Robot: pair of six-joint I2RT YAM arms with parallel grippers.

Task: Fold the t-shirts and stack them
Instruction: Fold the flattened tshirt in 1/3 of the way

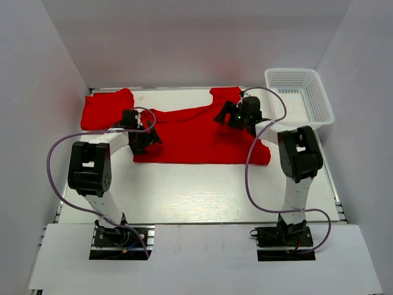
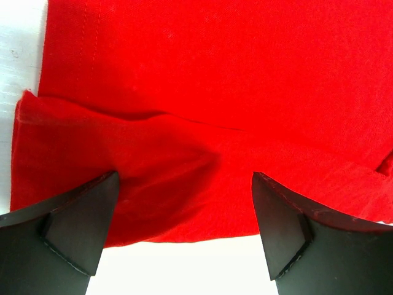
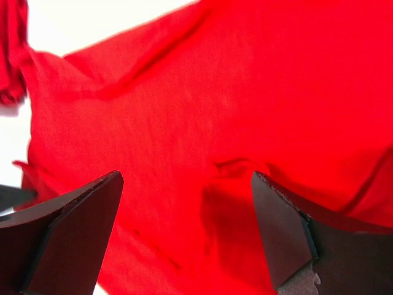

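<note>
A bright red t-shirt lies spread across the back half of the white table, one sleeve pointing to the rear. More red cloth lies at the far left; I cannot tell whether it is a sleeve or a second shirt. My left gripper hovers open over the shirt's left edge. In the left wrist view that gripper straddles a folded hem with bare table below it. My right gripper stands open over the shirt's upper right; in the right wrist view this gripper has wrinkled red cloth beneath it, nothing pinched.
A white plastic mesh basket sits at the back right corner, close to the right arm. White walls enclose the table on three sides. Both arms' purple cables loop over the near half of the table.
</note>
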